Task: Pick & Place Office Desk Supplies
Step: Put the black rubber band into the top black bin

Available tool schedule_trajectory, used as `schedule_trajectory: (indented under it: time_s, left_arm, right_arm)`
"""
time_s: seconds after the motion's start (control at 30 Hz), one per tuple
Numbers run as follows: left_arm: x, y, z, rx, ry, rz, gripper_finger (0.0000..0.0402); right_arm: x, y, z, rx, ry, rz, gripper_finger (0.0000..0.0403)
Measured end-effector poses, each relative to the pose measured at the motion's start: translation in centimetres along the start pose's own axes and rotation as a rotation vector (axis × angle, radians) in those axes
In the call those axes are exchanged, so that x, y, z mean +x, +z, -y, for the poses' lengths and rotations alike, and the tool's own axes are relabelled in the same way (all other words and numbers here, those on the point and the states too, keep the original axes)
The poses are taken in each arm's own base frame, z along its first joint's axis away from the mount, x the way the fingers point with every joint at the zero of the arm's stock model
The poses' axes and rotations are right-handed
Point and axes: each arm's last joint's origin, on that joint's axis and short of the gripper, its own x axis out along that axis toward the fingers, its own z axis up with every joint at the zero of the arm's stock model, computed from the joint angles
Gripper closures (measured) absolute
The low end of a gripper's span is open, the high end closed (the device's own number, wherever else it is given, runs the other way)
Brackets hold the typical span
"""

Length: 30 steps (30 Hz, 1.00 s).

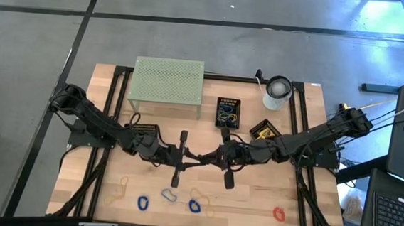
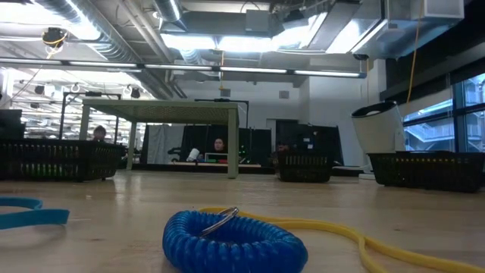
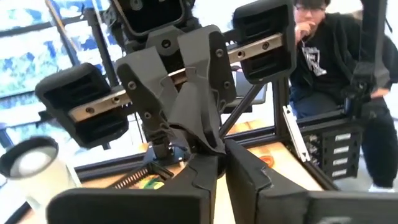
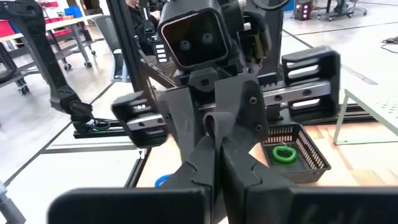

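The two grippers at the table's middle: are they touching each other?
Touching, it seems. The right wrist view shows the left gripper pressed tip to tip against the right gripper, both jaws shut; the high view shows them meeting at the table's middle.

This is a robotics lab in an open industrial hall. Overhead run exposed silver ducts and strip lights under a bare ceiling. The wooden table sits in a black metal frame on grey concrete floor. Beyond it, at 12 o'clock, people sit at workstations, and another person watches nearby.
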Motion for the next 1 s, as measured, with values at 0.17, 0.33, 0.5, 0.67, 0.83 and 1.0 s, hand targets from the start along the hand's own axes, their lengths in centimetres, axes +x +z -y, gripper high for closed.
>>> schedule_trajectory:
  time_s: [0.17, 0.33, 0.5, 0.67, 0.83, 1.0]
  left_arm:
    - [-0.1, 0.0, 0.0, -0.095, 0.067, -0.01, 0.0327]
    - [-0.2, -0.1, -0.2, -0.125, 0.172, -0.035, 0.0268]
    - [-0.6, -0.3, 0.0, -0.107, 0.29, -0.075, 0.0234]
    - [-1.0, -0.5, 0.8, -0.096, 0.324, -0.104, 0.0229]
    - [-1.5, -0.4, 1.8, -0.137, 0.3, -0.106, 0.0232]
    - [-2.0, -0.7, 3.0, -0.167, 0.261, -0.139, 0.0233]
  right_arm:
    - [-0.6, 0.5, 1.0, 0.015, -0.032, -0.028, 0.0397]
    - [-1.9, 0.9, 2.1, 0.011, -0.075, -0.09, 0.0397]
    - [-3.5, 1.1, 3.3, -0.016, -0.266, -0.144, 0.0397]
    - [-4.5, -0.3, 5.4, -0.006, -0.494, -0.29, 0.0397]
    - [-4.2, -2.5, 8.6, 0.076, -0.676, -0.468, 0.0396]
    - [-2.6, -4.4, 12.4, 0.115, -0.81, -0.566, 0.0396]
